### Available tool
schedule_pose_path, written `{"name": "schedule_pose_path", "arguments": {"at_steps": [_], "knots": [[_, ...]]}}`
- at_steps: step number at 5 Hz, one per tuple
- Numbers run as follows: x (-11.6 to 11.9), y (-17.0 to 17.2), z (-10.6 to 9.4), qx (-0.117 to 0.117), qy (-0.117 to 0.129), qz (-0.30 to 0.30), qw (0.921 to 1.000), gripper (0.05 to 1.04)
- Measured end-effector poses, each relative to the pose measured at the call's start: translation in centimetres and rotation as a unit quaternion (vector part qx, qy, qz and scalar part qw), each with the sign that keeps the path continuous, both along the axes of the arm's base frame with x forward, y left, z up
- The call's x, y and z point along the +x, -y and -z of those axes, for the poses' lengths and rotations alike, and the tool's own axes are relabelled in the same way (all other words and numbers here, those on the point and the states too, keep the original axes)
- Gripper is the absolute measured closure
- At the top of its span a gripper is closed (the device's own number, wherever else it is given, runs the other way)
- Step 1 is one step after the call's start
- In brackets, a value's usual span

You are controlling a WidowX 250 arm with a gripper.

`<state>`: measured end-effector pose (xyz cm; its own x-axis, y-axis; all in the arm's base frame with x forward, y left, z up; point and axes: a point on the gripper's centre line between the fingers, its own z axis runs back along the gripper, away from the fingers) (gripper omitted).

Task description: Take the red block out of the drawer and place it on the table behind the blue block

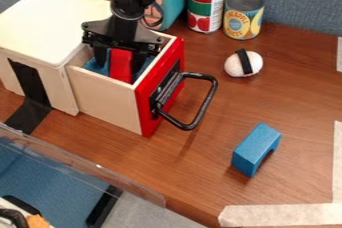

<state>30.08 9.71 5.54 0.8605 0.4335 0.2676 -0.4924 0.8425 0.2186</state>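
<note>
Red block (121,68) sits inside the open drawer (103,94), pinched between the two fingers of the pincer (120,65). The step in hand appears to be handling the block within the drawer; whether it is going in or coming out, I cannot tell. Raising it would call for a firm hold and a straight path clear of the drawer's walls; releasing it would call for the block resting steadily first. Counted from largest to smallest: one tabletop (200,172) carries everything; one white-topped wooden box (50,22) holds one drawer, with one black handle (208,100) on its red front; two cans (206,2) stand side by side behind; one blue arched block (256,147) lies nearer the camera; one white, egg-shaped piece with a black band (234,66) rests between cans and arch.
</note>
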Motion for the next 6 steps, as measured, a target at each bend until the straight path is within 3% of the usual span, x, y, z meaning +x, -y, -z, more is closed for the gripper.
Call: {"name": "schedule_pose_path", "arguments": {"at_steps": [1, 3, 4, 5, 6], "knots": [[0.0, 0.0, 0.1, 0.001, 0.000, -0.005, 1.0000, 0.567], [0.0, 0.3, -0.2, -0.002, 0.010, 0.005, 0.9999, 0.567], [-0.7, 0.7, -1.0, -0.026, 0.028, -0.001, 0.9993, 0.567], [-0.8, 1.4, -3.3, -0.032, 0.055, 0.011, 0.9979, 0.567], [-0.9, 1.8, -3.9, -0.042, 0.070, 0.017, 0.9965, 0.567]]}}
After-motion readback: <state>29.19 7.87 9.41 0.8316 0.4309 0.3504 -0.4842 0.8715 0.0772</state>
